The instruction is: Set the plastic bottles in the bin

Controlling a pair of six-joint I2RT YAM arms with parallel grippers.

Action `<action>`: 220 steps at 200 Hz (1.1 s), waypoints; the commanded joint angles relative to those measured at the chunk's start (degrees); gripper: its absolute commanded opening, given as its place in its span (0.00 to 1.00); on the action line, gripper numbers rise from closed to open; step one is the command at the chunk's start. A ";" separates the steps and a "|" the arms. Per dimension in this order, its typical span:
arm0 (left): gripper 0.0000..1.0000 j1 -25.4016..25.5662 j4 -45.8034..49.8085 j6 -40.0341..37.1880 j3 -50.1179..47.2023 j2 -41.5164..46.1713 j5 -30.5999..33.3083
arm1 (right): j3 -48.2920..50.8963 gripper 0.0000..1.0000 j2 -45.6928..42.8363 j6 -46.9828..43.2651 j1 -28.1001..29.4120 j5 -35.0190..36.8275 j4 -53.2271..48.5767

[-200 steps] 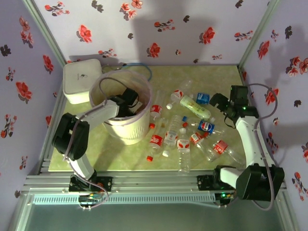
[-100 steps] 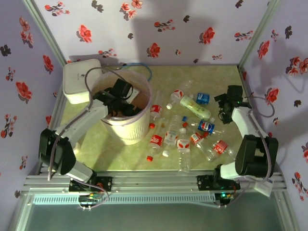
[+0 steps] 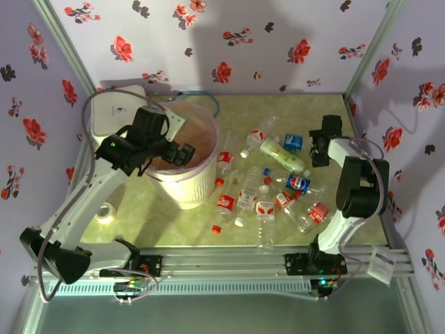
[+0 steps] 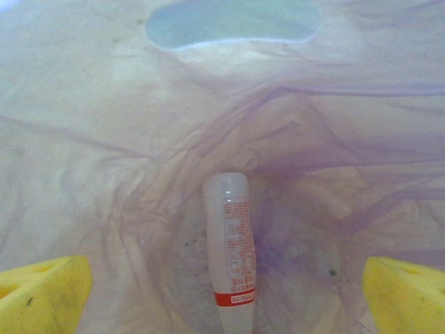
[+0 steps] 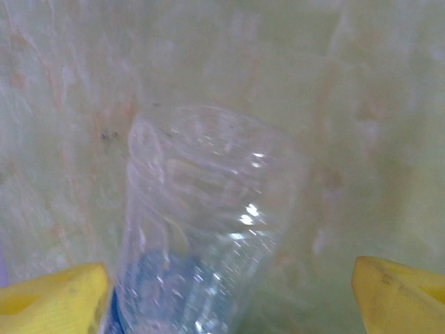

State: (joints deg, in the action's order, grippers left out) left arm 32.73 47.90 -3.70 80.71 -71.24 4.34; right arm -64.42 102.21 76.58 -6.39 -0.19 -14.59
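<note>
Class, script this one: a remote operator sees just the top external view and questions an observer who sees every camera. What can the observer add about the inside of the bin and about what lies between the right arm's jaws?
Operator: From above the left arm hides the bin. Is anything in it?
Observer: Yes. The left wrist view looks down past wide-open, empty jaws at one clear bottle with a red band, lying on the pink liner at the bottom.
Operator: And what is the right arm over?
Observer: Its wrist view shows a clear bottle with a blue label lying on the green table between open jaws. I cannot tell whether a yellow fingertip touches it.
</note>
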 commanded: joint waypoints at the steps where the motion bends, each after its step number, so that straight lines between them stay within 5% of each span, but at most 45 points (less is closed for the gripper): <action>1: 1.00 0.85 1.76 -1.72 1.79 2.59 -0.41 | -3.59 0.92 3.64 1.73 -0.29 0.19 0.88; 48: 1.00 4.71 0.71 -1.48 4.57 6.14 -1.27 | -7.72 0.90 10.34 2.23 -0.37 -0.27 1.21; 107: 1.00 6.99 -1.36 -1.48 6.13 8.31 -1.70 | -6.74 0.61 9.88 2.07 -1.30 -0.35 2.74; 187: 1.00 8.40 -4.39 -1.33 9.60 5.48 -4.34 | -4.76 0.54 -5.39 -3.48 -5.61 0.52 -0.80; 220: 1.00 8.40 -2.69 0.19 13.17 1.50 -4.85 | -3.29 0.42 -14.61 -9.62 -6.79 -3.24 1.31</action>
State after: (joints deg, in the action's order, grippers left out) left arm 40.88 45.45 -3.84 90.39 -67.09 1.23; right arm -68.75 93.34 72.95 -12.67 -1.37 -13.52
